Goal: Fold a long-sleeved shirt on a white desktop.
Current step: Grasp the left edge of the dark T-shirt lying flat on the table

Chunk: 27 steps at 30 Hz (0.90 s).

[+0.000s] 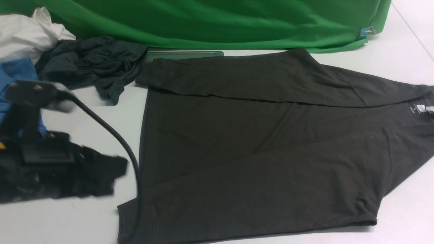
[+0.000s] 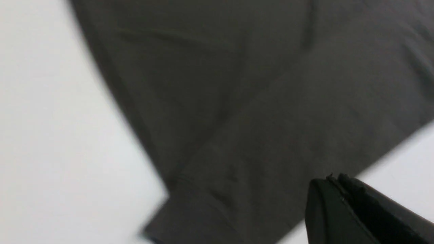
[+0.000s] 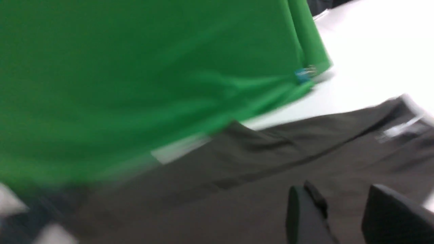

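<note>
Black and blurred, the left gripper [image 2: 336, 180] has its jaws pressed together on nothing, near the left edge of the long-sleeved shirt [image 1: 264, 145]. The right gripper [image 3: 339, 195] (seen only from its own wrist) stands partly open and empty over the cloth. The shirt lies flat on the white desktop [image 1: 84, 223], both sleeves folded across its body, its label [image 1: 420, 108] at the right.

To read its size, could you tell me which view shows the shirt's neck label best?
The front view: the neck label is sharpest there. The right wrist view blurs it to a streak; the left wrist view misses it.
</note>
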Each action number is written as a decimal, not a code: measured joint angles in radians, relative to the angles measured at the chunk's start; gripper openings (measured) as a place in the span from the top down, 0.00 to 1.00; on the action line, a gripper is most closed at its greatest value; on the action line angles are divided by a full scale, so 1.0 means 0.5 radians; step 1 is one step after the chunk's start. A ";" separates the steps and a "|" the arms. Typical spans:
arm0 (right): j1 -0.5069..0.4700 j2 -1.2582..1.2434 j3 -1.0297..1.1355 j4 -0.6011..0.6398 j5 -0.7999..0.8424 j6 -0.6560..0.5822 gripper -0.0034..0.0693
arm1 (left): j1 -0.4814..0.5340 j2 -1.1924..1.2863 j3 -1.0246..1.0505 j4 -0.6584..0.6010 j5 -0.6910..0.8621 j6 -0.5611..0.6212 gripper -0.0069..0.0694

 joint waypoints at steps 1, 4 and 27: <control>0.000 0.000 0.000 0.017 -0.030 0.182 0.62 | -0.084 0.000 -0.002 0.023 0.038 0.002 0.88; 0.003 0.000 0.000 0.039 -0.104 0.357 0.62 | -0.260 0.000 -0.004 0.107 0.111 -0.005 0.88; 1.029 1.068 -1.683 -0.096 1.440 -1.128 0.62 | -0.125 0.919 -0.012 0.778 -0.438 -0.272 0.50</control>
